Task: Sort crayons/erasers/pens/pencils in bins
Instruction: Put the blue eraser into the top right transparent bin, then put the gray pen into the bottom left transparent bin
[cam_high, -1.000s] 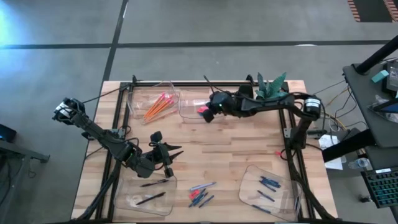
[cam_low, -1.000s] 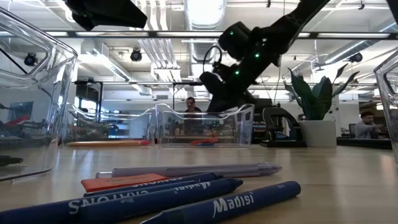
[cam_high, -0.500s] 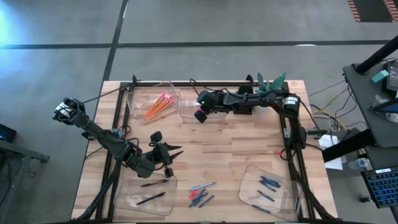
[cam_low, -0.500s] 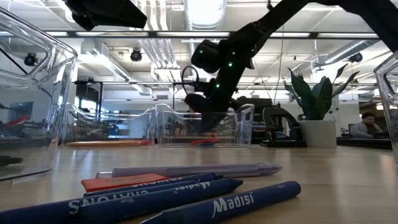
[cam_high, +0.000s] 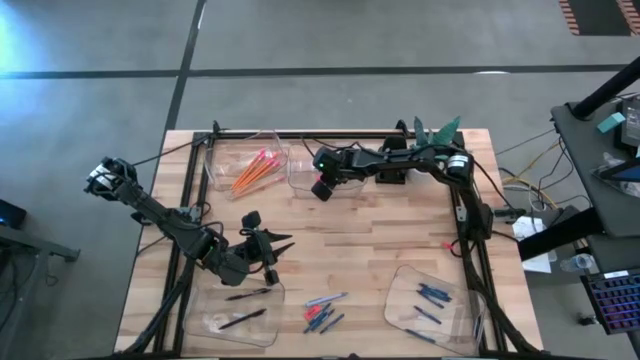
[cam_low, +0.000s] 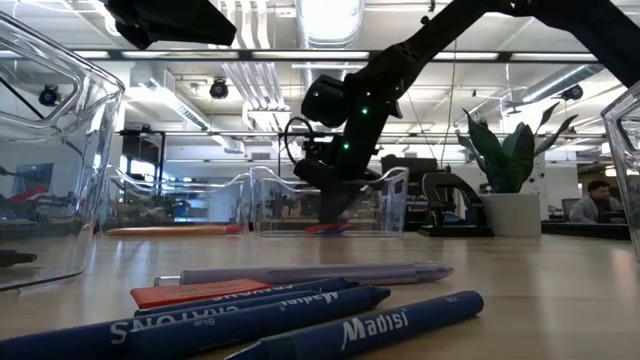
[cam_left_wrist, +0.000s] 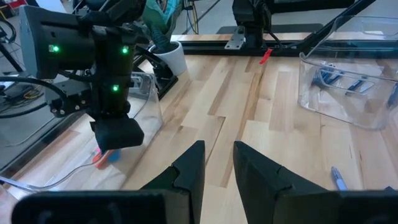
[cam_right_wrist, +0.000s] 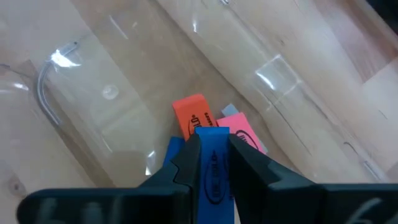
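While both arms hung over the wooden table (cam_high: 380, 225), the stock stood as listed.

Right gripper (cam_right_wrist: 211, 152): upper centre of the high view, over the eraser bin (cam_high: 305, 170); fingers clamped on a blue eraser (cam_right_wrist: 212, 171).

Eraser bin contents: an orange eraser (cam_right_wrist: 191, 112) and a pink eraser (cam_right_wrist: 239, 127) lay touching on the floor, right below the held blue one.

Left gripper (cam_high: 275, 245): lower left of centre in the high view, above the table near the pen bin (cam_high: 235, 310); fingers (cam_left_wrist: 189, 168) a narrow gap apart, nothing between them.

Pencil bin (cam_high: 245, 160): upper left of the table, beside the eraser bin; orange pencils (cam_high: 250, 170) with pink ends lay slantwise inside.

Pen bin contents: lower left of the table; two black pens (cam_high: 245, 318) inside.

Crayon bin (cam_high: 430, 305): lower right of the table; several blue crayons (cam_high: 432, 293) inside.

Loose pile (cam_high: 322, 312): lower centre, between pen bin and crayon bin; blue crayons, a grey pen (cam_low: 315, 272) and a red piece (cam_low: 185, 293) lay close together on the bare wood.
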